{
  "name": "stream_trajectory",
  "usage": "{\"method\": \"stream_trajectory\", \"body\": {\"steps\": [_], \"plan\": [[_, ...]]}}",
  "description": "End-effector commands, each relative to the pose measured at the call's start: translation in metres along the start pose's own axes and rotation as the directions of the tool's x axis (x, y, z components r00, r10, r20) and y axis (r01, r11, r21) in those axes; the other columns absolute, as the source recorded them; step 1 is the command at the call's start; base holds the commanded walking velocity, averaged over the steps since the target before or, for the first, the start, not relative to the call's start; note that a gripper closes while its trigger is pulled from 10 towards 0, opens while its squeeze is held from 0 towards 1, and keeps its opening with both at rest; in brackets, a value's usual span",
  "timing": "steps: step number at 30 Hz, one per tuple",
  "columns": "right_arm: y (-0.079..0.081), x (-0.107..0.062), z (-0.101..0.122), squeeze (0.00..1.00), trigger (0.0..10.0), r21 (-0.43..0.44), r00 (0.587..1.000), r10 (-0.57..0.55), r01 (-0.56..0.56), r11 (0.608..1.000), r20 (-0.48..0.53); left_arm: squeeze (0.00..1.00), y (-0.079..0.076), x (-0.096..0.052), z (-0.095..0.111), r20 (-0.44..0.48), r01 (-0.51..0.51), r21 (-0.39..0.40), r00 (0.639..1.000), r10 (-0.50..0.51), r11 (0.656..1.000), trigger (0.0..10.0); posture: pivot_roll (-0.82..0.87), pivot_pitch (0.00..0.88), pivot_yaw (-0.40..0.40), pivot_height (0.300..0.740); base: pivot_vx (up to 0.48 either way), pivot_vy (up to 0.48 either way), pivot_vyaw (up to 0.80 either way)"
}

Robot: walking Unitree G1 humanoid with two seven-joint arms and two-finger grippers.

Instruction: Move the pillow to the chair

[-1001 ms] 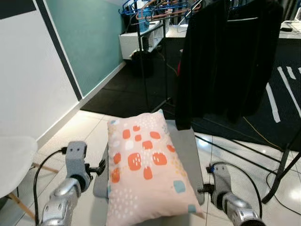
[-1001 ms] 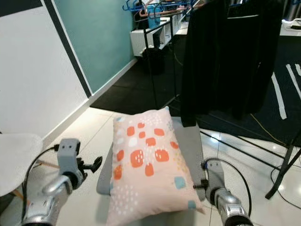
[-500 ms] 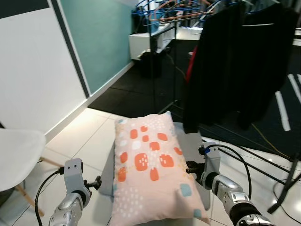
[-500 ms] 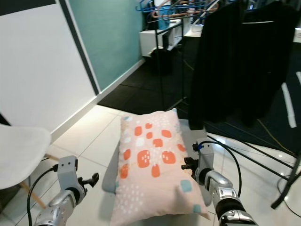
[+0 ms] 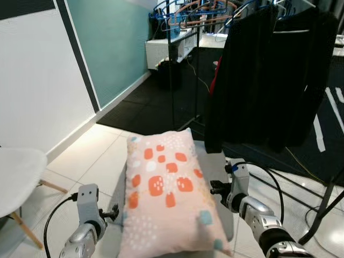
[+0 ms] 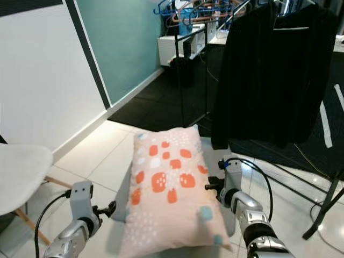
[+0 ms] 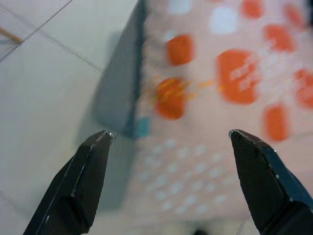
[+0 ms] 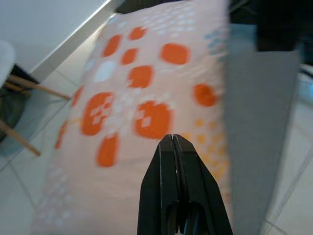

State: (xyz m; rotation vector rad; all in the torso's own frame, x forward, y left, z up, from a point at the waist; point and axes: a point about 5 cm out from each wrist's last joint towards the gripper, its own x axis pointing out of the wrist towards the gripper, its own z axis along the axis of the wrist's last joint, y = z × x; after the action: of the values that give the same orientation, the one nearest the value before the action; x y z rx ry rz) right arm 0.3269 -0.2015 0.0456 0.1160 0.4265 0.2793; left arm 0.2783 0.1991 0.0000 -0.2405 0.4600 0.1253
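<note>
1. Head views: the peach pillow with orange blotches (image 5: 166, 199) lies on a grey cushioned seat (image 5: 217, 177); the right gripper (image 5: 216, 189) has come in beside it, ready to lift. The white chair (image 5: 16, 180) waits left; a black garment rack (image 5: 269, 75) stands behind.
2. Left wrist view: the left gripper (image 7: 168, 142) spreads wide at the pillow's edge.
3. Right wrist view: fingers (image 8: 178, 196) pressed together, empty, over the pillow.

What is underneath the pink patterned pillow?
The pillow lies on a flat grey surface, which shows along both of its long sides. The pillow covers the middle of it, and whatever holds that surface up cannot be seen.
</note>
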Motion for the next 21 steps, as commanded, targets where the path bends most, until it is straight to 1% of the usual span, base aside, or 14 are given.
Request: {"method": "stream_trajectory", "body": {"steps": [1,2,3,5,15,18,19,20,21], "plan": [[0.001,0.001,0.001,0.0,10.0,0.011,1.0,-0.007,0.007,1.0,-0.005,0.0,0.001,0.001,0.006,0.036,-0.014,-0.014,0.999,0.014,1.0,10.0,-0.2,0.008,0.027,0.74,0.0,0.0,0.0],[0.003,0.002,0.003,0.0,10.0,0.043,1.0,0.015,-0.015,0.999,0.019,0.0,0.002,0.002,0.007,0.042,-0.013,-0.021,0.999,0.013,1.0,10.0,-0.2,0.011,0.029,0.74,0.0,0.0,0.0],[0.005,0.002,0.006,1.0,10.0,0.053,0.998,0.042,-0.043,0.998,0.036,0.0,0.003,0.002,0.008,0.048,-0.019,-0.021,0.999,0.02,1.0,10.0,-0.2,0.013,0.028,0.74,0.0,0.0,0.0],[0.008,0.003,0.008,1.0,10.0,0.052,0.996,0.078,-0.081,0.995,0.051,0.0,0.004,0.002,0.011,0.06,-0.021,-0.023,0.998,0.022,1.0,10.0,-0.2,0.013,0.028,0.74,0.0,0.0,0.0],[0.01,0.004,0.011,1.0,10.0,0.036,0.994,0.1,-0.102,0.994,0.054,0.0,0.007,0.004,0.016,0.084,-0.037,-0.025,0.996,0.039,0.999,10.0,-0.2,0.02,0.022,0.74,0.0,0.0,0.0],[0.008,0.004,0.014,1.0,10.0,0.045,0.994,0.086,-0.089,0.995,0.068,0.0,0.012,0.004,0.018,0.1,-0.079,0.012,0.992,0.077,0.997,10.0,-0.2,0.02,0.021,0.74,0.0,0.0,0.0],[0.007,0.004,0.013,1.0,10.0,0.042,0.996,0.07,-0.072,0.996,0.048,0.0,0.015,0.003,0.021,0.115,-0.097,0.043,0.989,0.092,0.994,10.0,-0.2,0.023,0.019,0.74,0.0,0.0,0.0],[0.007,0.004,0.013,1.0,10.0,0.042,0.996,0.07,-0.072,0.996,0.048,0.0,0.015,0.003,0.021,0.115,-0.097,0.043,0.989,0.092,0.994,10.0,-0.2,0.023,0.019,0.74,0.0,0.0,0.0],[0.007,0.005,0.012,1.0,10.0,0.039,0.998,0.059,-0.06,0.997,0.032,0.0,0.017,0.002,0.023,0.126,-0.108,0.063,0.987,0.1,0.992,10.0,-0.2,0.023,0.019,0.74,0.0,0.0,0.0]]}}
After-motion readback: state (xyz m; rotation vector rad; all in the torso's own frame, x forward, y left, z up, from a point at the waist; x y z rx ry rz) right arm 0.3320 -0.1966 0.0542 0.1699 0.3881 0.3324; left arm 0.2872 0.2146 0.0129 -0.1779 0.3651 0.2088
